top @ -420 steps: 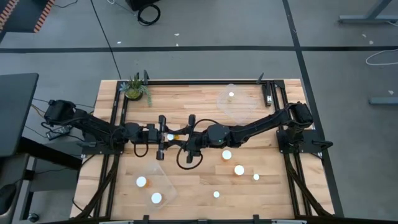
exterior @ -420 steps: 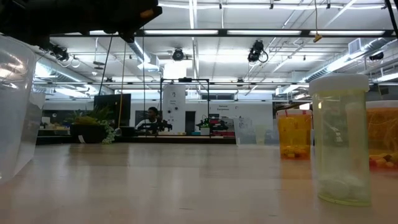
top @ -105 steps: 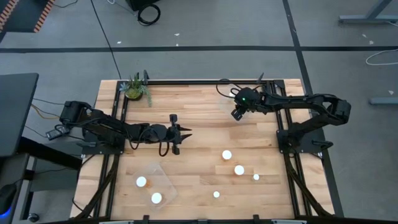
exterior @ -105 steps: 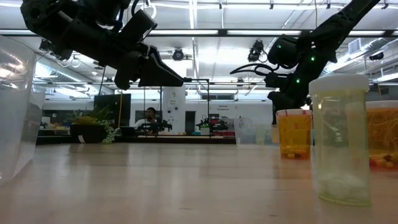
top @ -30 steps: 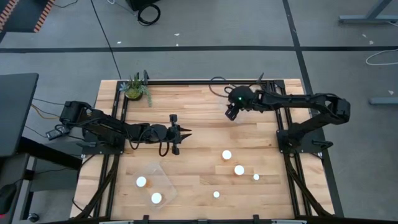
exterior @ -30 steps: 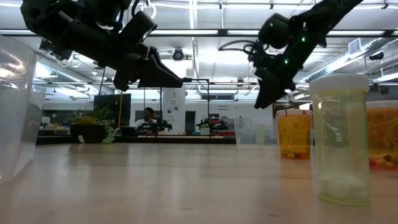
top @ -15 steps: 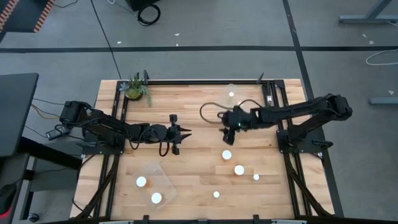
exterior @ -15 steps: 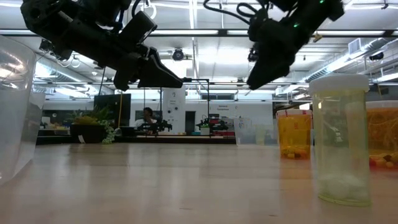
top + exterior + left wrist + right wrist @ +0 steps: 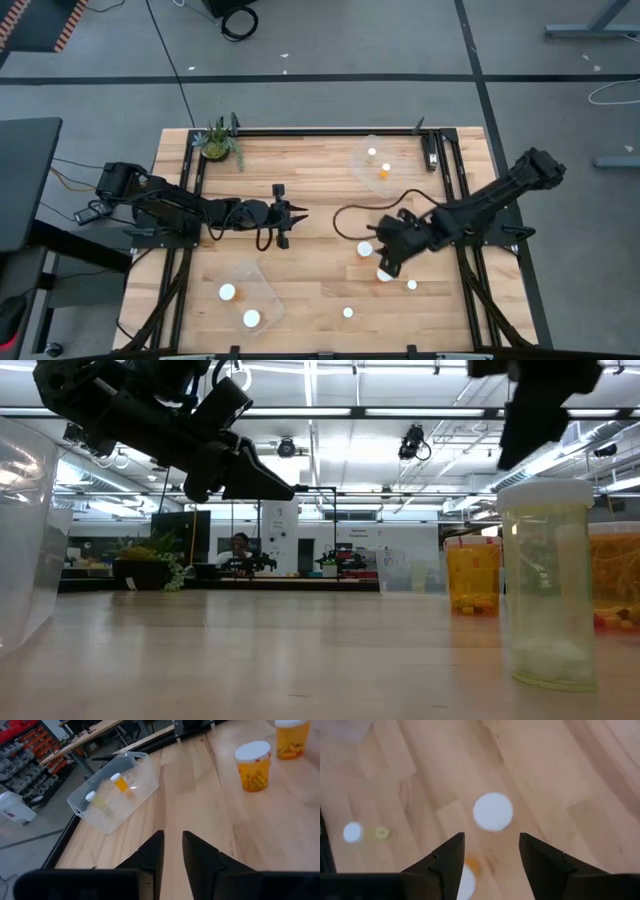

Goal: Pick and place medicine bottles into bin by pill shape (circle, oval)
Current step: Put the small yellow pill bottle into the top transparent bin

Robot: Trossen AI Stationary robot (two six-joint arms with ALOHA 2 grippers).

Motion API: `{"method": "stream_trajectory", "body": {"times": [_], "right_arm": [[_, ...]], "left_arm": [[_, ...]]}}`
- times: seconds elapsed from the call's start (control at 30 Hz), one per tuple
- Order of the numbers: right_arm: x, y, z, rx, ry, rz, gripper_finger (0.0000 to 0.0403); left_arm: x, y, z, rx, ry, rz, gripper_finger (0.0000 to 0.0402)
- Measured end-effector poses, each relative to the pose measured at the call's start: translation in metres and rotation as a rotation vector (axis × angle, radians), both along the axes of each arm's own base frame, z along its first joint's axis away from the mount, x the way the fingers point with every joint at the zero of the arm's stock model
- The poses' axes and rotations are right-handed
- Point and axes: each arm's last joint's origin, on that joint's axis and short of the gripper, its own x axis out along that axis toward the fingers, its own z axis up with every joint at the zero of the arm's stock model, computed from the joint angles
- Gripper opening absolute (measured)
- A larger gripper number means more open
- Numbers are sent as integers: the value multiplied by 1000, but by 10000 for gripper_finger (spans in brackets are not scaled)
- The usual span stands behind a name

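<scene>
My right gripper (image 9: 384, 264) (image 9: 491, 840) is open and empty, pointing down above two white-capped medicine bottles (image 9: 365, 248) (image 9: 385, 274) at the table's right middle. In the right wrist view one cap (image 9: 492, 811) lies just beyond the fingertips and another (image 9: 464, 884) shows low between the fingers. Two smaller bottles (image 9: 412, 285) (image 9: 348, 313) stand nearer the front edge. My left gripper (image 9: 297, 212) (image 9: 171, 836) hovers over the table's middle, empty, with a narrow gap between its fingers. The bottles stand upright on their bases.
A clear bin (image 9: 375, 165) at the far right holds two bottles (image 9: 371, 152) (image 9: 384, 173). Another clear bin (image 9: 262, 290) near the front left holds two bottles (image 9: 228, 292) (image 9: 251, 318). A small plant (image 9: 217, 142) stands at the far left corner.
My right gripper has swung from over the far bin toward the table's near edge and come down over the loose bottles at the right middle, staying open. With it gone, an orange bottle shows standing in the far bin.
</scene>
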Motion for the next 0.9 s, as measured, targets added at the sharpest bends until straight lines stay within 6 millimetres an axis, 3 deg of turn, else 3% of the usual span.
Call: {"method": "stream_trajectory", "body": {"times": [0.23, 0.57, 0.9], "right_arm": [[-14, 26, -9, 24, 46, -49, 184], [-12, 43, -41, 76, 273, -97, 183], [-7, 77, -28, 0, 377, -109, 183]], "left_arm": [[0, 0, -1, -19, 7, 7, 79], [0, 0, -1, -20, 7, 7, 74], [-1, 0, -2, -21, 12, 8, 75]]}}
